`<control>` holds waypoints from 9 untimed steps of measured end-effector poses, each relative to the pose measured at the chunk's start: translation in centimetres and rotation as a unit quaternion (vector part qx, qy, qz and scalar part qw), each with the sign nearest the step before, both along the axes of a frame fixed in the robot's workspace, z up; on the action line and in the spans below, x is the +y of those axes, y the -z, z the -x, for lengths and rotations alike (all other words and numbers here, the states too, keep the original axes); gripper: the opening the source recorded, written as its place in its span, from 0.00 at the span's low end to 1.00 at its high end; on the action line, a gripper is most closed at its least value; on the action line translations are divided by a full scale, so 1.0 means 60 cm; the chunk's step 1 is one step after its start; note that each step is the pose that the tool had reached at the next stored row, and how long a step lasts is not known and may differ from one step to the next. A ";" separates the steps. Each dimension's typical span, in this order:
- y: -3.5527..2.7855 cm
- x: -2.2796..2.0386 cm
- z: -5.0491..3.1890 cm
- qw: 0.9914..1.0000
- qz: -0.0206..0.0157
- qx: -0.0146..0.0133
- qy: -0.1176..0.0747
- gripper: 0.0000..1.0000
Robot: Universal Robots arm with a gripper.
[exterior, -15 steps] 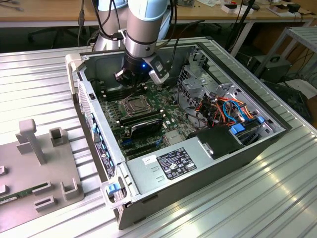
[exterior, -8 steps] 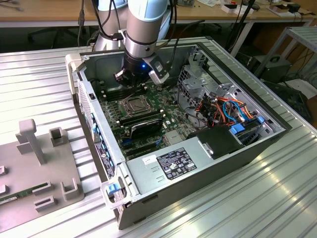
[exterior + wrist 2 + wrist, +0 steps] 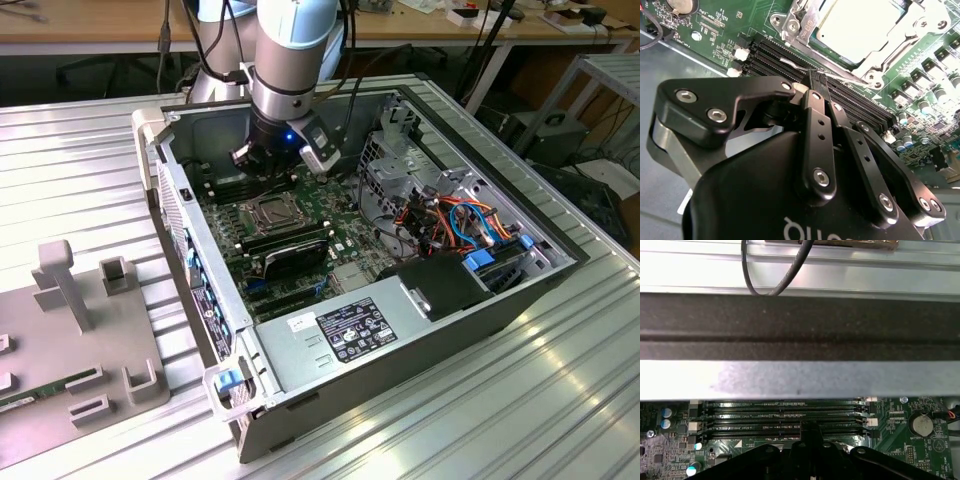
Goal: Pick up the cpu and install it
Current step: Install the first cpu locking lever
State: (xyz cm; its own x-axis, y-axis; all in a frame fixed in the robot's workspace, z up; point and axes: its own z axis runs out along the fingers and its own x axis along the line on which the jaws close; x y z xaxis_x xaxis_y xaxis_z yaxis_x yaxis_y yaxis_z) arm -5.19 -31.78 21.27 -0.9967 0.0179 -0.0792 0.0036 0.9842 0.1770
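A: The gripper (image 3: pixel 819 80) has its fingers pressed together, holding nothing, above the memory slots (image 3: pixel 782 415).

B: And the cpu (image 3: pixel 860 25)?

A: It lies in the socket (image 3: pixel 900 42) already; the frame seems not latched, I think.

Arm (image 3: pixel 290 50): pale blue and silver-grey joints, black cables alongside, small blue light at the wrist. Gripper (image 3: pixel 816 80): matte black linkages, silver screw heads, white lettering on body.

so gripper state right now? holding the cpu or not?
Gripper: shut, fingers pinched together with nothing between them, over the memory slots. The cpu sits in its socket on the motherboard.
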 end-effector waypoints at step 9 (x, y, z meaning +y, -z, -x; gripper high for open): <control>0.002 0.0015 -0.007 1.000 0.000 0.000 0.000 0.11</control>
State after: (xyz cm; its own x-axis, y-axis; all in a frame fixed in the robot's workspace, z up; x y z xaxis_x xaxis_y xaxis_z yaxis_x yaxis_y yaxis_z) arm -4.77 -31.69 21.17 -0.9967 0.0178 -0.0792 0.0035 0.9842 0.1772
